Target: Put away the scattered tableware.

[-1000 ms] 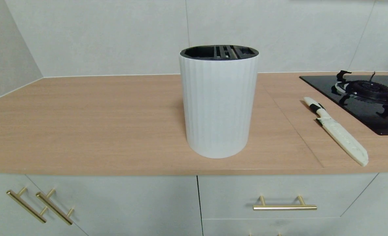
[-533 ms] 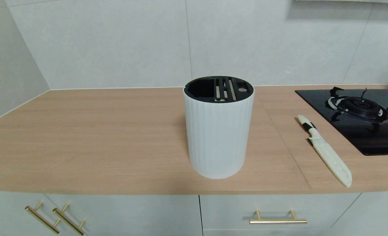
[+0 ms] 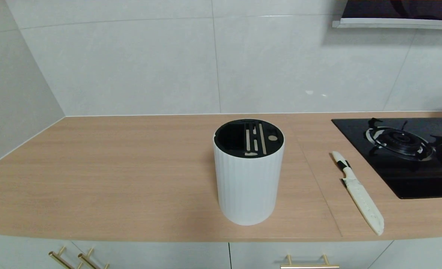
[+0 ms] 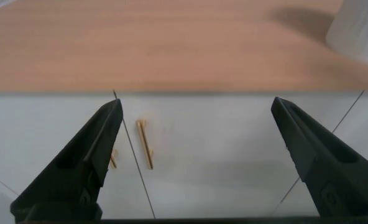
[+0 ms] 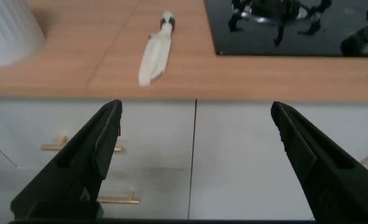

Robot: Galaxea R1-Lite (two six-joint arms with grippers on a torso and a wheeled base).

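I saw the white knife with a black-banded handle (image 3: 357, 192) lying flat on the light wooden desk (image 3: 112, 168), blade tip toward the front edge. It lay between the white ribbed cylindrical holder with a black slotted top (image 3: 248, 179) and the black glass gas hob (image 3: 400, 157), touching neither. The holder stood upright near the front edge. My left claw (image 4: 195, 109) hung spread wide and empty before the pale cabinet fronts with brass bar handles (image 4: 145, 144), below the desk edge. My right claw (image 5: 195, 109) was spread and empty too, low in front of the cabinets under the knife.
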